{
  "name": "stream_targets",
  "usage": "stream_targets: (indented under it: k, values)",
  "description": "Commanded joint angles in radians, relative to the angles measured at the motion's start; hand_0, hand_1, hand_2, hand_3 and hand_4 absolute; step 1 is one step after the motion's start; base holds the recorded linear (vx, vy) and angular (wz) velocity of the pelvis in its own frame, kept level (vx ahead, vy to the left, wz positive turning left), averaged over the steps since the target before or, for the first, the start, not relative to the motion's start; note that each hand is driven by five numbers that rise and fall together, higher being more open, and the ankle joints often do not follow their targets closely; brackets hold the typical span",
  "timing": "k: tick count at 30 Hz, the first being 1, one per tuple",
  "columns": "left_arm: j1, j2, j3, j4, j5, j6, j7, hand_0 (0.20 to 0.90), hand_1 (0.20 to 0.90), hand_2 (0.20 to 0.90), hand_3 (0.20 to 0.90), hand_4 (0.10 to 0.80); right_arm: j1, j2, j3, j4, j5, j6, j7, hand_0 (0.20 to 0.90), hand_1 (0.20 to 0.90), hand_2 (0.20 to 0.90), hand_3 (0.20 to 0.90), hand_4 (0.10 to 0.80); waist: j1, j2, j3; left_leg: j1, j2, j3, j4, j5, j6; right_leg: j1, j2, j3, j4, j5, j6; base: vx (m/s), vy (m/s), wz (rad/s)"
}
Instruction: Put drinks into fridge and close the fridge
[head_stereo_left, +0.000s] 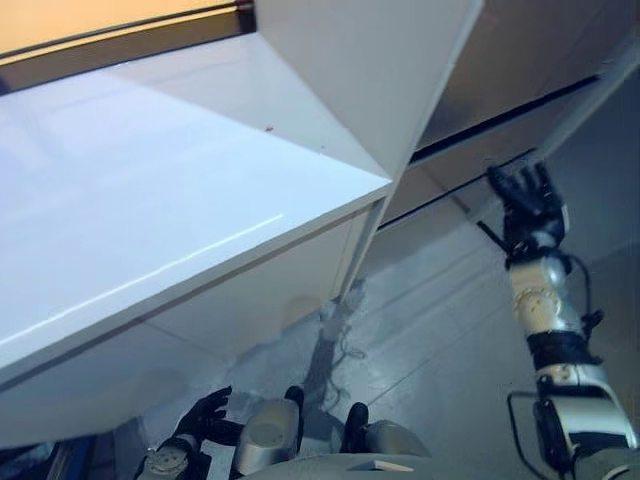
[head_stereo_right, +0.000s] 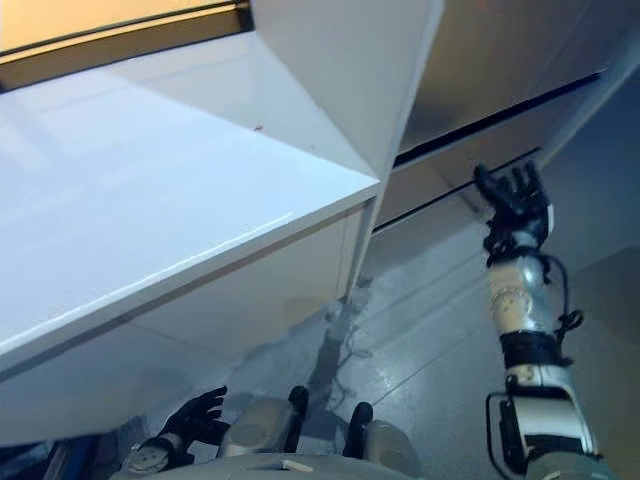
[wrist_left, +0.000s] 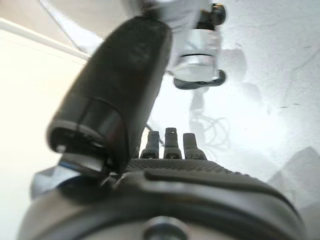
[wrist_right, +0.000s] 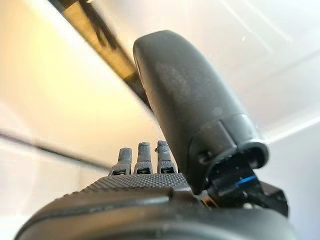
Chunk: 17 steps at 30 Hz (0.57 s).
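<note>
My right hand (head_stereo_left: 527, 200) is raised with its fingers spread and straight, held up against a grey panelled front (head_stereo_left: 520, 70) at a dark horizontal seam (head_stereo_left: 470, 180). It holds nothing; it also shows in the right wrist view (wrist_right: 142, 160), fingers straight towards a pale surface with a dark seam (wrist_right: 100, 35). My left hand (head_stereo_left: 200, 415) hangs low at the bottom left with relaxed fingers and is empty; it also shows in the left wrist view (wrist_left: 170, 147) above the floor.
A broad white flat top (head_stereo_left: 150, 200) spans the left, with a white upright panel (head_stereo_left: 370, 70) rising at its far right corner. Grey shiny floor (head_stereo_left: 430, 330) lies between the white unit and the grey front.
</note>
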Motion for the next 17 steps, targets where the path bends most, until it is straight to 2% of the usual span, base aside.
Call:
stream_targets:
  k: [1,5,11,14,17]
  values:
    - [0.000,-0.052,0.021,-0.025,-0.068,-0.039,-0.049,0.900,0.900,0.900,0.900,0.800,0.076,-0.024,0.024,-0.036,-0.095,-0.048,0.125,0.900,0.900,0.900,0.900,0.800,-0.054,0.005,-0.109,0.020,0.016,0.053,-0.098,0.004,0.011,0.027,0.004,0.054,-0.078,0.056,0.021,-0.120,-0.112,-0.35]
    - [-0.008,-0.064,0.031,-0.023,-0.087,-0.030,-0.056,0.900,0.900,0.900,0.900,0.800,0.161,0.021,0.070,0.058,-0.149,-0.025,0.185,0.900,0.900,0.900,0.900,0.800,-0.079,0.010,-0.143,0.045,0.029,0.075,-0.157,0.029,-0.003,0.040,0.018,0.060,-0.124,0.073,0.024,-0.096,-0.085,-0.27]
    - [-0.056,-0.072,0.044,0.015,-0.094,0.024,-0.087,0.900,0.900,0.900,0.900,0.800,0.223,0.094,0.140,0.326,-0.298,0.063,0.249,0.900,0.900,0.900,0.900,0.800,-0.099,0.022,-0.173,0.082,0.050,0.104,-0.238,0.070,-0.027,0.073,0.036,0.048,-0.190,0.093,0.026,-0.106,-0.068,-0.11]
    - [-0.081,-0.087,0.046,0.070,-0.098,0.044,-0.099,0.900,0.900,0.900,0.900,0.800,0.232,0.128,0.179,0.554,-0.471,0.100,0.275,0.900,0.900,0.900,0.900,0.800,-0.097,0.027,-0.181,0.089,0.050,0.109,-0.236,0.068,-0.031,0.087,0.039,0.037,-0.213,0.098,0.023,-0.089,-0.037,-0.01]
    - [-0.083,-0.099,0.060,0.093,-0.111,0.044,-0.107,0.900,0.900,0.900,0.900,0.800,0.248,0.141,0.187,0.630,-0.496,0.107,0.299,0.900,0.900,0.900,0.900,0.800,-0.098,0.030,-0.185,0.090,0.048,0.110,-0.225,0.062,-0.030,0.091,0.039,0.034,-0.210,0.095,0.021,-0.012,-0.004,0.01]
